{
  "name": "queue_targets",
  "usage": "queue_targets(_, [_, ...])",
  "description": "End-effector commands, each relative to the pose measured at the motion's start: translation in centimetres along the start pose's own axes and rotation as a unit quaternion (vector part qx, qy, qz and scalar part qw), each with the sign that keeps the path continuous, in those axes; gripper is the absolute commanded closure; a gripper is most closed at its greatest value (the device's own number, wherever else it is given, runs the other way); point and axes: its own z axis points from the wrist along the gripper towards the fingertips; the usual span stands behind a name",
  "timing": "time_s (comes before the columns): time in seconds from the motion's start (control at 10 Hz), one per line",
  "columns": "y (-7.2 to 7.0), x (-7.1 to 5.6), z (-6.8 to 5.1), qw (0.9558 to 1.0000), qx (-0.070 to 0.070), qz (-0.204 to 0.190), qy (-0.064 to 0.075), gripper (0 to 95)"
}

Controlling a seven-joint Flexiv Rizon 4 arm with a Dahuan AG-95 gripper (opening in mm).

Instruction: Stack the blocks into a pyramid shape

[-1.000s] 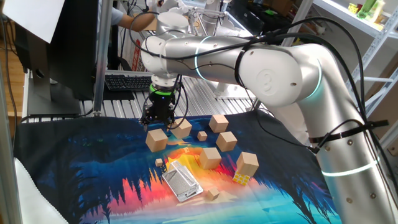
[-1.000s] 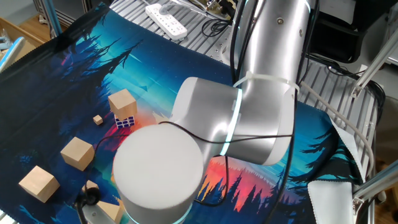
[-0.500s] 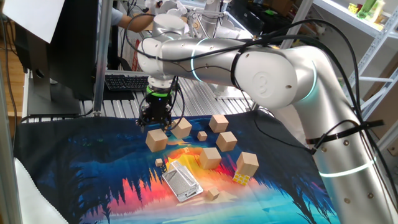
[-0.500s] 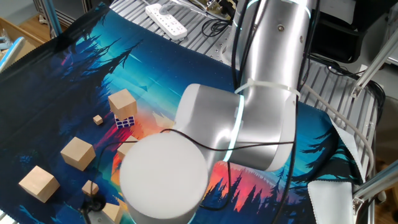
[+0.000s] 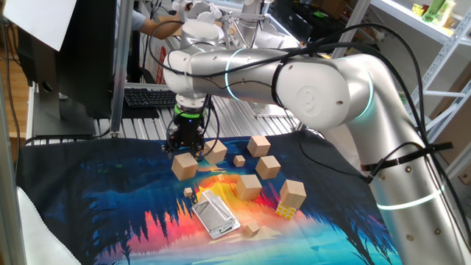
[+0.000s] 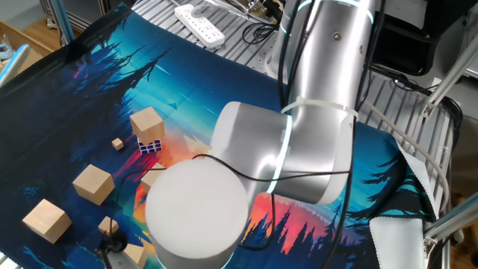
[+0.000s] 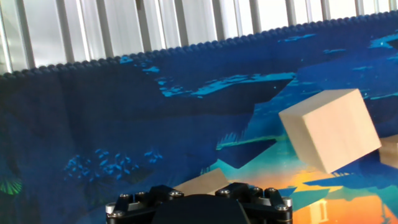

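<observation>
Several plain tan blocks lie on the printed mat. The nearest block (image 5: 185,165) sits directly under my gripper (image 5: 184,142), which hovers just above it with fingers spread and nothing between them. Other blocks lie at the right: one tilted (image 5: 215,152), one further back (image 5: 259,145), one in the middle (image 5: 268,166), one nearer (image 5: 249,186). Another block (image 5: 293,193) rests on the puzzle cube (image 5: 285,211). In the hand view, a block's top (image 7: 202,183) shows just past the hand's black base, and a tilted block (image 7: 329,129) lies to the right. My fingertips are hidden there.
A metal grater-like object (image 5: 215,213) lies near the mat's front, with tiny wooden cubes (image 5: 239,160) (image 5: 189,193) (image 5: 252,229) around it. The mat's back edge (image 7: 186,50) meets slatted metal. A keyboard (image 5: 147,96) and a monitor stand behind. The arm's large elbow (image 6: 198,213) hides part of the mat.
My gripper has moved slightly down. The blocks have not moved.
</observation>
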Motion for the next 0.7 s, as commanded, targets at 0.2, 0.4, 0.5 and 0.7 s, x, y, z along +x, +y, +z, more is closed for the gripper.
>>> queue_targets(0.2, [-0.17,-0.11,0.49,1.0000,0.004,-0.002,-0.001,19.0])
queue_targets(0.4, [-0.43,-0.03,0.39,1.0000,0.007,-0.006,0.001,19.0])
queue_targets(0.5, [-0.38,0.06,0.43,1.0000,0.006,-0.005,0.001,19.0])
queue_targets(0.7, [-0.35,0.63,0.39,1.0000,0.001,-0.004,0.000,19.0])
